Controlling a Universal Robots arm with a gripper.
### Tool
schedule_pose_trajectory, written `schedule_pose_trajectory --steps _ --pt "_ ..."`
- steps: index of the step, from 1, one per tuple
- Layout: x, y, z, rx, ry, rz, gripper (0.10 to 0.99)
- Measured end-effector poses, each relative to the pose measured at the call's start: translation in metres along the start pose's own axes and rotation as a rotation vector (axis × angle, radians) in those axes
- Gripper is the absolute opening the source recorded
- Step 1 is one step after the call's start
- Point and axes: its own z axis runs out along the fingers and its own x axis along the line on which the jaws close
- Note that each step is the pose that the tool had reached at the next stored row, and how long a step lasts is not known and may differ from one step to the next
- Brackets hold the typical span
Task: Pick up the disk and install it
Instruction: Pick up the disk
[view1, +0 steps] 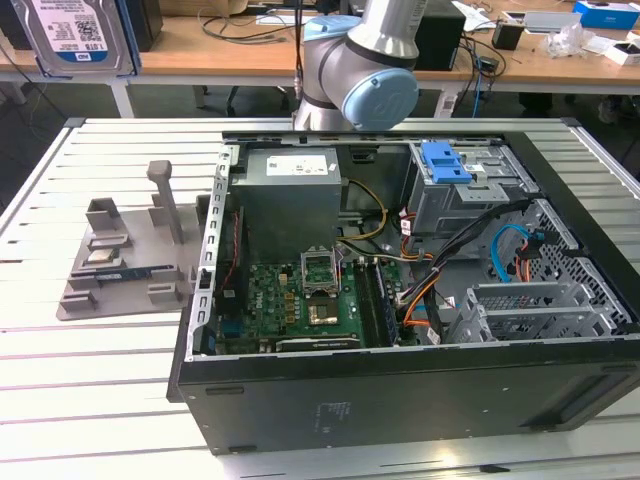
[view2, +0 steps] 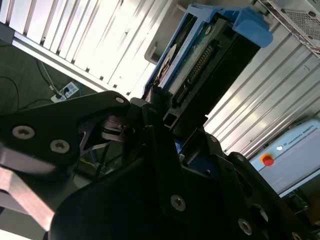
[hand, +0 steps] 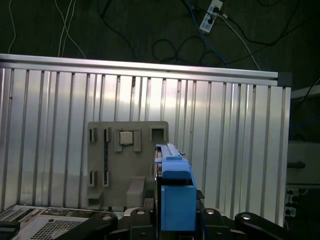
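In the exterior view the disk (view1: 82, 35), at eleven o'clock, is cut off by the picture's edge, and so is the arm (view1: 370, 70) at twelve o'clock. In the second wrist view the gripper (view2: 180, 127), clamped on the disk, covers its near end. In the first wrist view it hides one edge of the grey fixture plate (hand: 125, 160).

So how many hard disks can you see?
1. The end effector grips the disk above the slatted table, at the exterior view's top left. More could be hidden in the drive cage inside the computer.
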Motion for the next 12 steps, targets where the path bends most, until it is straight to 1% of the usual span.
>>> schedule_pose_trajectory --steps 2,4,5,7,8,12 --pt "0.0006 -0.0089 -0.0003 0.000 0.0000 0.000 0.365" --pt "0.0011 -0.0162 -0.0005 0.000 0.0000 0.000 0.365" --pt "0.0014 -0.0222 -0.0006 0.000 -0.0001 0.000 0.365" --pt "0.0019 -0.0293 -0.0009 0.000 0.0000 0.000 0.365" --pt "0.0023 -0.0353 -0.0011 0.000 0.0000 0.000 0.365" --pt "0.0033 -0.0493 -0.0016 0.000 0.0000 0.000 0.365"
